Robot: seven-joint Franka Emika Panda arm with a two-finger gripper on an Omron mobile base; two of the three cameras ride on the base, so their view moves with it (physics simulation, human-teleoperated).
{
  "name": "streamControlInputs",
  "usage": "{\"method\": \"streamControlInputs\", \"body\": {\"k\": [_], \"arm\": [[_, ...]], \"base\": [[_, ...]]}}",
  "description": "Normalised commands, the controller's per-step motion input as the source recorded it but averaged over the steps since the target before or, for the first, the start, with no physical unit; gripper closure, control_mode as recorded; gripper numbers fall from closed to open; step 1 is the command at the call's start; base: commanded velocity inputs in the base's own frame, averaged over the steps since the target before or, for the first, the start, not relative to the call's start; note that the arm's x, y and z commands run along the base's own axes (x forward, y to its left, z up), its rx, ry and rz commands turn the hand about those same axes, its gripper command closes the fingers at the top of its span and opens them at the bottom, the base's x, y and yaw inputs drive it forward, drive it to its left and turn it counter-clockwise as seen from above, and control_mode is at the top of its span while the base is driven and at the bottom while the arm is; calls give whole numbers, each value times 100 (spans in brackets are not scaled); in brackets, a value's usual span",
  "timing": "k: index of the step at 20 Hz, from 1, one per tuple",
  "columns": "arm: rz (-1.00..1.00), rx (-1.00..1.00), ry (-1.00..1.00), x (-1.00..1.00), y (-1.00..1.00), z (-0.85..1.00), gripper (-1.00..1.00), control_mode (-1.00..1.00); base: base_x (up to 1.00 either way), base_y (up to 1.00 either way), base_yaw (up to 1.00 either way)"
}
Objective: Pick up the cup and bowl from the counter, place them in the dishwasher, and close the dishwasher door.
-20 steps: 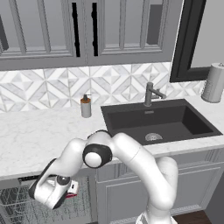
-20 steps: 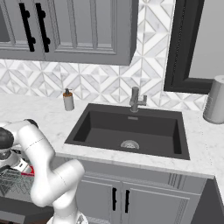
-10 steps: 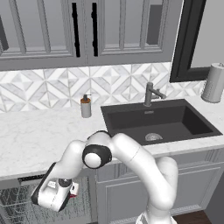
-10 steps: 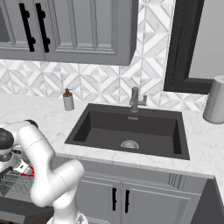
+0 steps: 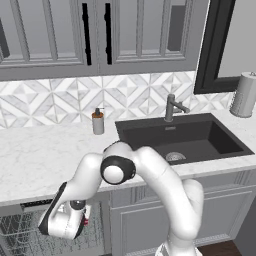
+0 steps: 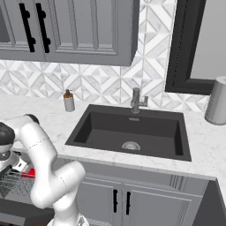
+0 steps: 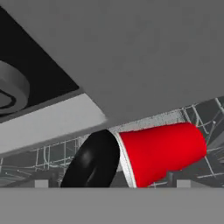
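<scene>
The red cup (image 7: pixel 162 151) lies on its side on the dishwasher's wire rack (image 7: pixel 205 113), with its mouth against the black bowl (image 7: pixel 92 162), which stands on edge to its left. My gripper (image 7: pixel 112 183) is open, with its fingertips (image 7: pixel 41 183) wide apart, and it points at both from just in front. From the base, the hand (image 5: pixel 62 225) sits low inside the dishwasher (image 5: pixel 20 235) under the counter (image 5: pixel 40 155), and a bit of the red cup (image 5: pixel 86 220) shows beside it. The cup (image 6: pixel 27 173) also peeks out behind the arm. The dishwasher door (image 6: pixel 26 214) hangs open.
A dark sink (image 5: pixel 185 140) with a faucet (image 5: pixel 172 107) is set in the counter to the right. A soap dispenser (image 5: pixel 98 121) stands by the backsplash and a grey canister (image 5: pixel 245 95) at the far right. Grey cabinets (image 5: pixel 150 220) sit beside the dishwasher.
The cup still rests on the rack. The hand has risen slightly.
</scene>
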Motion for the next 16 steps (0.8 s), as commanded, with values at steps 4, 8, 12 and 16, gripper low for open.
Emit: {"method": "streamControlInputs", "body": {"k": [4,8,12,16], "arm": [[4,-8,-13,-100,26,50,-100,-100],[14,-15,1,-100,28,91,-100,-100],[24,-20,6,-100,33,66,-100,-100],[19,-15,1,-100,40,3,-100,-100]], "base": [[0,0,0],[0,0,0],[0,0,0],[0,0,0]]}}
